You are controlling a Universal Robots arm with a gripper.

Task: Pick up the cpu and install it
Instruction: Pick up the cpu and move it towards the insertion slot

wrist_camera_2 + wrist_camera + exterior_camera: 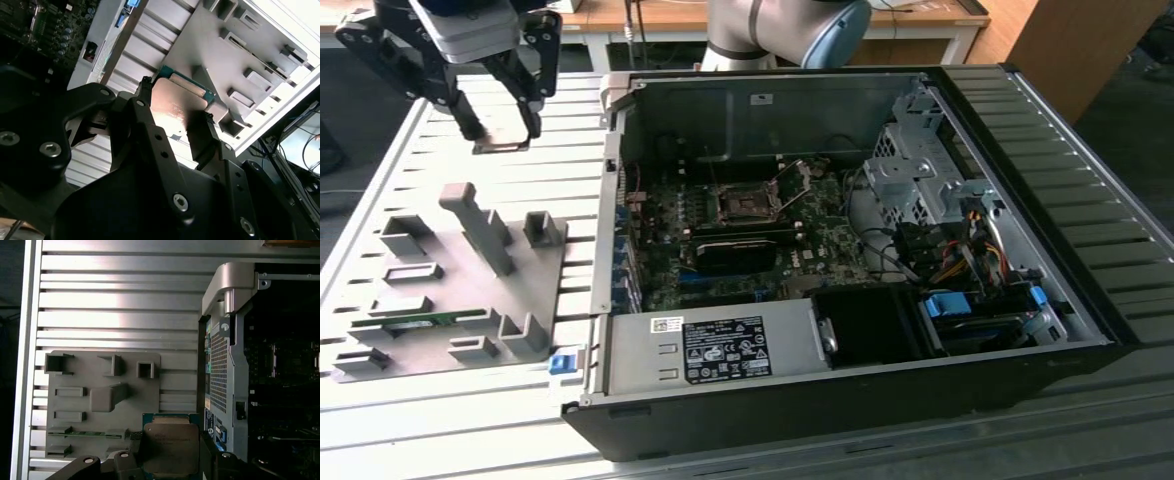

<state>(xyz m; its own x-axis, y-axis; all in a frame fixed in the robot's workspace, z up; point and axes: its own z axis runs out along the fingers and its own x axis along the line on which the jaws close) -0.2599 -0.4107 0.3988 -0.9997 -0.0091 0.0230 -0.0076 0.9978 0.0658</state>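
The cpu point(502, 147), a small flat square chip with a metal top, hangs above the slatted table at the exterior view's upper left, beyond the grey fixture plate point(454, 290). My gripper point(500, 133) is shut on it, one black finger on each side edge. In both wrist views the cpu point(177, 100) point(170, 447) sits between the fingers point(145, 117), its green board edge showing. The open computer case point(854, 250) lies to the exterior view's right, with the motherboard's bare socket point(750, 205) near its middle, well away from the gripper.
The fixture plate point(100, 400) carries several raised grey blocks and a long green memory stick point(85, 433). The case's metal side wall point(611, 200) stands between gripper and motherboard. A drive cage and cable bundle point(961, 240) fill the case's right side.
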